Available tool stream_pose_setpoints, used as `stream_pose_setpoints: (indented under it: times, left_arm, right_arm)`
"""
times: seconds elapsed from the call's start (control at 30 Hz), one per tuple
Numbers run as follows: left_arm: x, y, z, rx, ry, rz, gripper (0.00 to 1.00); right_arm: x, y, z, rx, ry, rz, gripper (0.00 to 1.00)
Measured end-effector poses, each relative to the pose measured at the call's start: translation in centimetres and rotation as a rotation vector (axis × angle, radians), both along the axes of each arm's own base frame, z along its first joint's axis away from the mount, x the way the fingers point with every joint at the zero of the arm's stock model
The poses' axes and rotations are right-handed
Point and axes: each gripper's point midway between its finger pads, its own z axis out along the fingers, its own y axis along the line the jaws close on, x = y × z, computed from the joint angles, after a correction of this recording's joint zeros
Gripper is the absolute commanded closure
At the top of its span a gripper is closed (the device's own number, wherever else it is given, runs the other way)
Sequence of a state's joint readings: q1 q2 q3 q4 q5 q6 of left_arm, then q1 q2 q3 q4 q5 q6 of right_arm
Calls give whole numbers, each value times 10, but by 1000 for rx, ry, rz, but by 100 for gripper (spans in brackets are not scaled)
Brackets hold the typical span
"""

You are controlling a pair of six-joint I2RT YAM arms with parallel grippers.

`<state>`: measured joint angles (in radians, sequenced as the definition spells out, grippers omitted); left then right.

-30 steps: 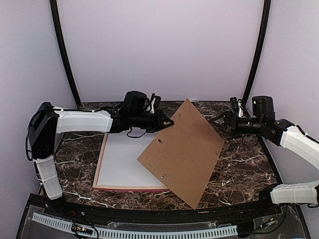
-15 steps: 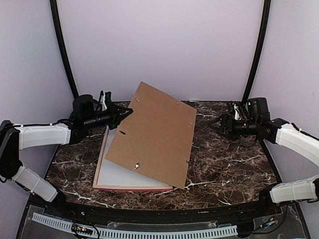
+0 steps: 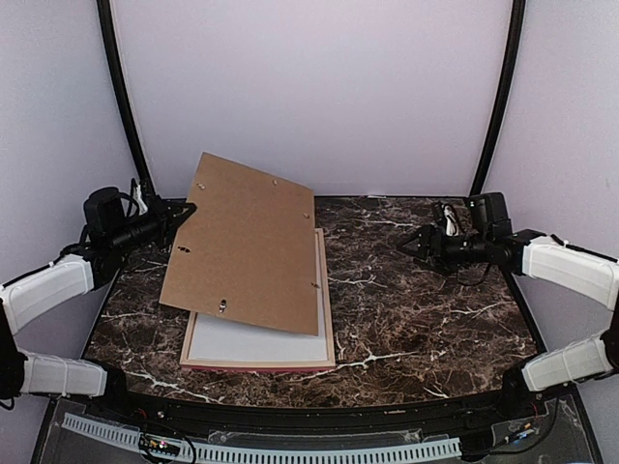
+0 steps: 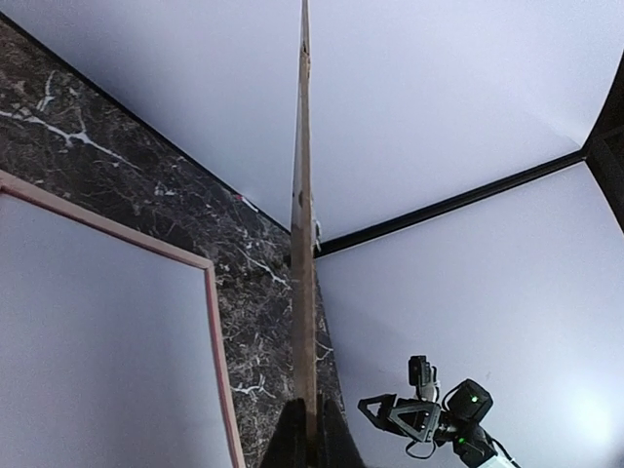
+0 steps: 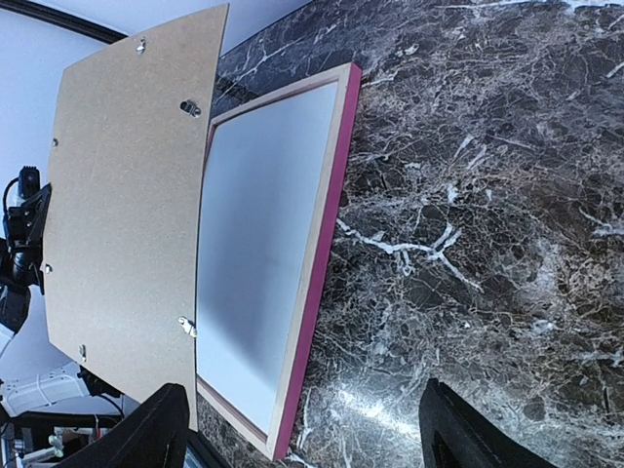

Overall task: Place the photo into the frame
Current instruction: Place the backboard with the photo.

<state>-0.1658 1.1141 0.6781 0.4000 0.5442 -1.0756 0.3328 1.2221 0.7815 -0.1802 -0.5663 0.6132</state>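
One backing board [image 3: 247, 242] swung left over frame [image 3: 327, 300], left jaws clamped on it, right jaws wide, empty

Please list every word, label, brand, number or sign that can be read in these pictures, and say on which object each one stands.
No text can be read in any view.
Brown backing board: bare, with only small metal clips.
Pink frame and the white back of the photo: no print.
Small coloured part on the near edge of the rig: too small to read.
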Motion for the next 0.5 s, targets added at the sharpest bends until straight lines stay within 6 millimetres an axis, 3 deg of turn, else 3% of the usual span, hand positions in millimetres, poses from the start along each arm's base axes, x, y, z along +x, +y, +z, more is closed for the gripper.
stream_pose_setpoints:
  times: [0.13, 0.5]
  left_arm:
    - [-2, 13, -25, 21, 73, 28, 100]
    - [-6, 14, -72, 33, 184, 17, 100]
  right_arm:
    - [3, 2, -10, -3, 15, 8, 18]
    - [4, 4, -19, -6, 24, 16, 18]
